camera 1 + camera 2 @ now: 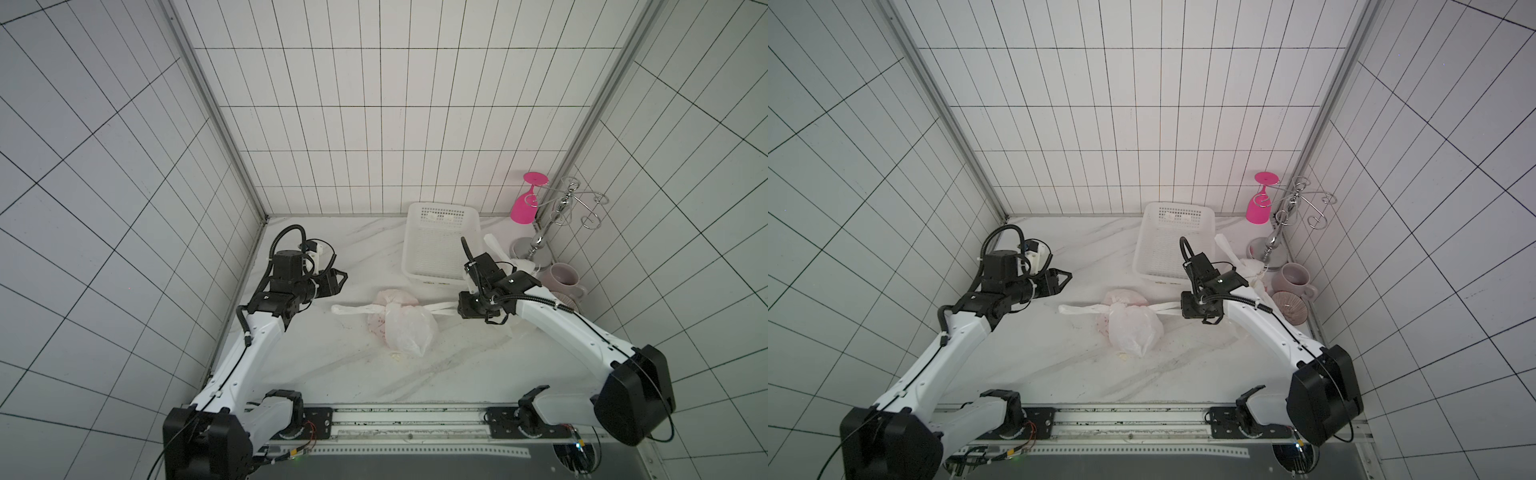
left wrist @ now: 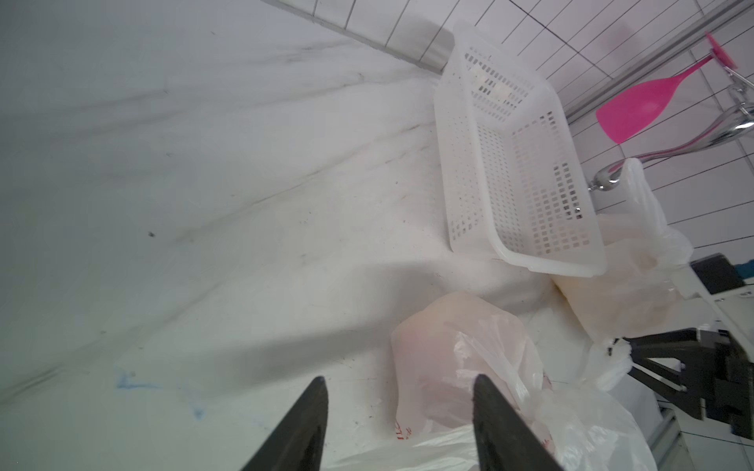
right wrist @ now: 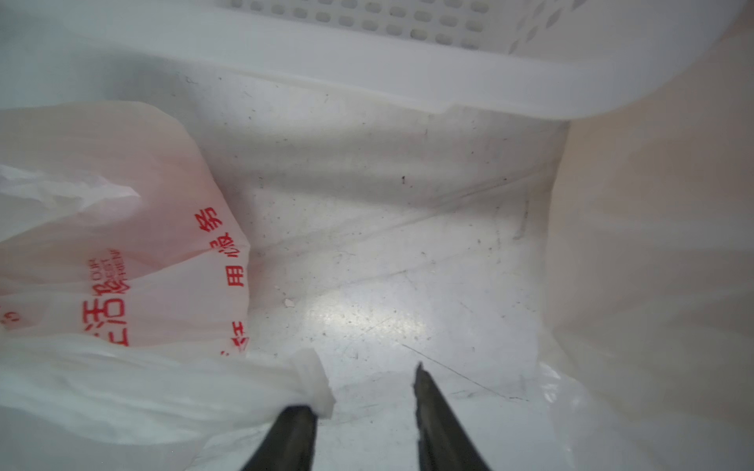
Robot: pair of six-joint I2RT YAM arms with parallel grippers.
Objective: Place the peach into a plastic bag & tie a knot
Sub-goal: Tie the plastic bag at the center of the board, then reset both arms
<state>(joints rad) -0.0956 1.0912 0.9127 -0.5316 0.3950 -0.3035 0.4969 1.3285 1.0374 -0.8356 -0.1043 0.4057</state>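
Note:
A translucent white plastic bag (image 1: 405, 328) (image 1: 1133, 328) with red print lies mid-table, its handles knotted (image 1: 390, 309). The peach (image 1: 392, 297) (image 2: 444, 367) shows as a pinkish bulge inside it. One handle strap (image 1: 349, 309) trails left, another (image 1: 442, 308) trails right. My left gripper (image 1: 344, 279) (image 2: 400, 378) is open, just left of the bag, with nothing between its fingers. On the right, my right gripper (image 1: 460, 307) (image 3: 361, 387) is open too. The right strap's end (image 3: 310, 379) rests against one finger, and the gap between the jaws is bare.
A white perforated basket (image 1: 440, 249) stands behind the bag. At the back right a pink glass (image 1: 525, 203) hangs on a chrome rack (image 1: 561, 208), with a mug (image 1: 563, 280), a ribbed bowl (image 1: 1289, 305) and another plastic bag (image 1: 1246, 266) beside my right arm.

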